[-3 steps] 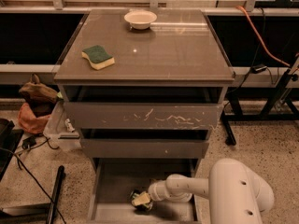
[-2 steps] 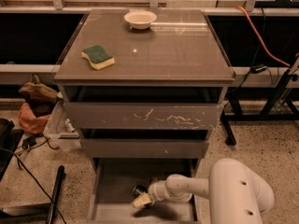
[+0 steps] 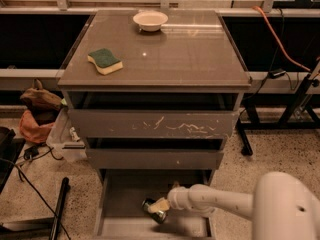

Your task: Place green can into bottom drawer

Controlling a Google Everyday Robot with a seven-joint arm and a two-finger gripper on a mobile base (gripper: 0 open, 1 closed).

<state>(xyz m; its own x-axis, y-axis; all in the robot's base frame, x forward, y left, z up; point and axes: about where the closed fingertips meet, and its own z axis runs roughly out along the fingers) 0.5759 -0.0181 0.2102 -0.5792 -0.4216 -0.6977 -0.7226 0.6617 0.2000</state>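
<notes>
The green can (image 3: pixel 154 211) lies tilted in the open bottom drawer (image 3: pixel 120 204), low in the view, near the middle of the drawer floor. Its silver end faces left. My gripper (image 3: pixel 161 205) reaches into the drawer from the right on a white arm. It is right against the can's upper right side and partly covers it.
A green-and-yellow sponge (image 3: pixel 104 60) and a white bowl (image 3: pixel 150 19) sit on the cabinet top (image 3: pixel 190 54). The scratched drawer front (image 3: pixel 152 124) and the middle drawer front (image 3: pixel 155 159) are closed above. Bags (image 3: pixel 35 114), a cable and a black bar (image 3: pixel 59 209) lie on the floor to the left.
My gripper has shifted a little up and to the right inside the drawer. More of the green can now shows at its lower left.
</notes>
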